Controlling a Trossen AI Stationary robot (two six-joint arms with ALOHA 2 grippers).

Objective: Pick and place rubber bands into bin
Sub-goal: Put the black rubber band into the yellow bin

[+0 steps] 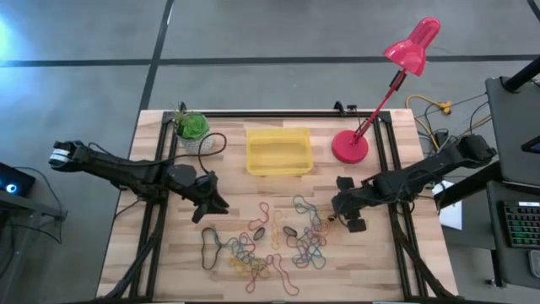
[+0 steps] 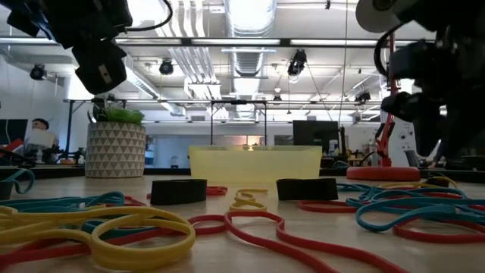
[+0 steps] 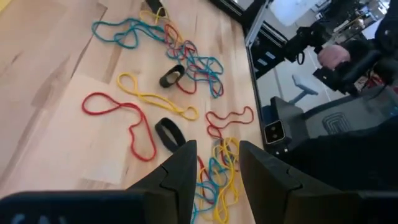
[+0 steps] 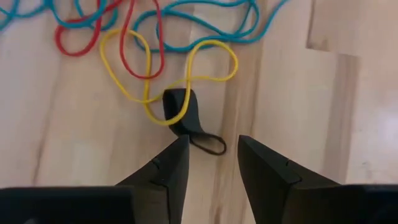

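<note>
Right gripper [image 4: 208, 165] fingers part-open, straddling a black rubber band [image 4: 183, 115] low-centre, nothing pinched yet. Picking step, I'd say: descend, close. Left gripper [image 3: 216, 171] gapes empty above the rubber bands [image 1: 270, 241]; bin [image 1: 278, 150] waits upper-centre.

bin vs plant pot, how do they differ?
The bin is yellow, translucent, low and rectangular; the pot is white with a triangle pattern, taller and round. The bin looks empty; the pot holds a green plant. Both stand upright at the table's far edge, the pot to the left.
</note>
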